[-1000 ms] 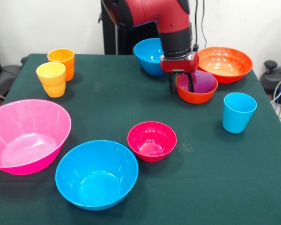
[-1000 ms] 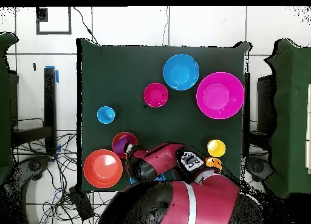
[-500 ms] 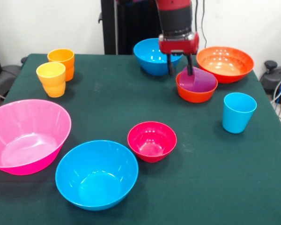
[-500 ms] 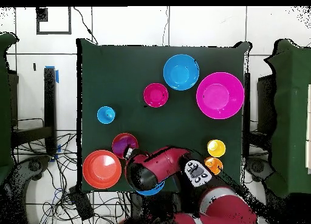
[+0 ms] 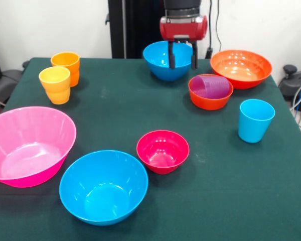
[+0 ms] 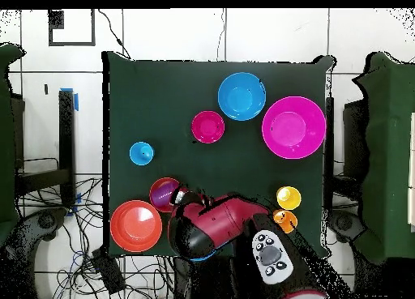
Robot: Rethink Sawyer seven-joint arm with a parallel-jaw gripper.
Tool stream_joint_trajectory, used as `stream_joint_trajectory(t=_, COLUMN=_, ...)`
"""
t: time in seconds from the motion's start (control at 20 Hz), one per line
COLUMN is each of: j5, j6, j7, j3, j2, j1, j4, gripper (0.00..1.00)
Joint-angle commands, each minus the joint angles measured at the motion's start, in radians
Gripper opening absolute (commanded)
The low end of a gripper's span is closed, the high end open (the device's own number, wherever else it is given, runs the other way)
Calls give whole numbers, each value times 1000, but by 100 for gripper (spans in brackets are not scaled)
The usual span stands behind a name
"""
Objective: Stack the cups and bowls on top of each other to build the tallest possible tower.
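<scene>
Purple cup [image 5: 211, 86]: translucent, lying tilted on its side inside the small orange-red bowl [image 5: 209, 99], side facing the camera in the front view. Wide orange-red bowl [image 5: 240, 68]: upright, just beside that bowl. Light blue cup [image 5: 255, 120]: upright, standing alone. Orange cup [image 5: 66, 65] and yellow-orange cup [image 5: 55, 84]: upright, close together. Small magenta bowl [image 5: 162, 150]: upright, near the table centre. Blue bowls: one at the near edge [image 5: 103, 186], one at the far side [image 5: 163, 61]. Pink bowl [image 5: 25, 144]: largest, upright.
</scene>
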Motion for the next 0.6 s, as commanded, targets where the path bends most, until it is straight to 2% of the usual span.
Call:
stream_joint_trajectory(t=0.05, j5=-15, j6=103, j7=-75, j3=38, j2=-36, j1=37, j4=38, gripper=100)
stream_joint_trajectory(t=0.3, j5=-18, j6=64, j7=-58, j3=80, j2=64, j1=19, j4=38, gripper=100)
stream_joint_trajectory(t=0.6, j5=-19, j6=-13, j7=-21, j3=111, j2=136, j1=21, j4=50, gripper=100)
